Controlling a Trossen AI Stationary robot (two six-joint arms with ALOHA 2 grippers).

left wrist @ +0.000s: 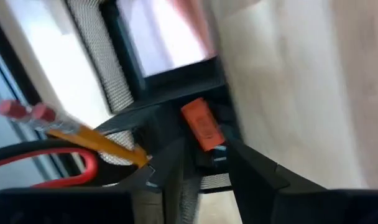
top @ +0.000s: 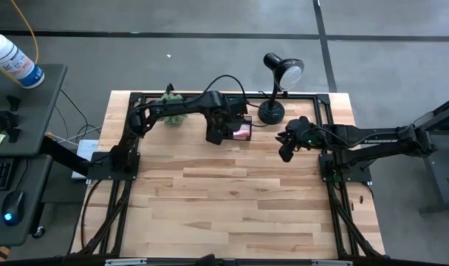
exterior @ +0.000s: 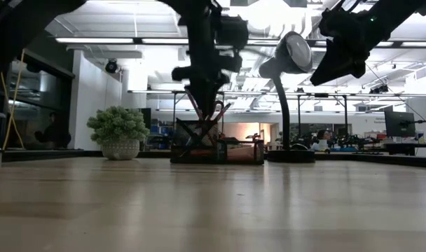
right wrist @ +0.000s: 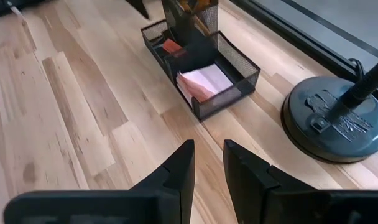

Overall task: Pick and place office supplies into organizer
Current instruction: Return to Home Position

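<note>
The black mesh organizer (top: 241, 125) stands at the table's far middle. Its taller cup holds orange pencils (left wrist: 83, 134) and red-handled scissors (left wrist: 58, 165), which stick up out of it. A pink sticky-note pad (right wrist: 204, 81) lies in the lower compartment, and a small orange bit (left wrist: 201, 124) lies in a small section beside the cup. My left gripper (left wrist: 201, 167) hangs open just above the organizer, pointing down, with the orange bit showing beyond its fingertips. My right gripper (right wrist: 208, 152) hovers open and empty to the organizer's right, above the table.
A black desk lamp (top: 280, 81) stands just right of the organizer, its round base (right wrist: 335, 121) close to my right gripper. A green plant ball (exterior: 118, 129) sits to the far left. Bare wood (top: 232, 207) spreads over the table's near half.
</note>
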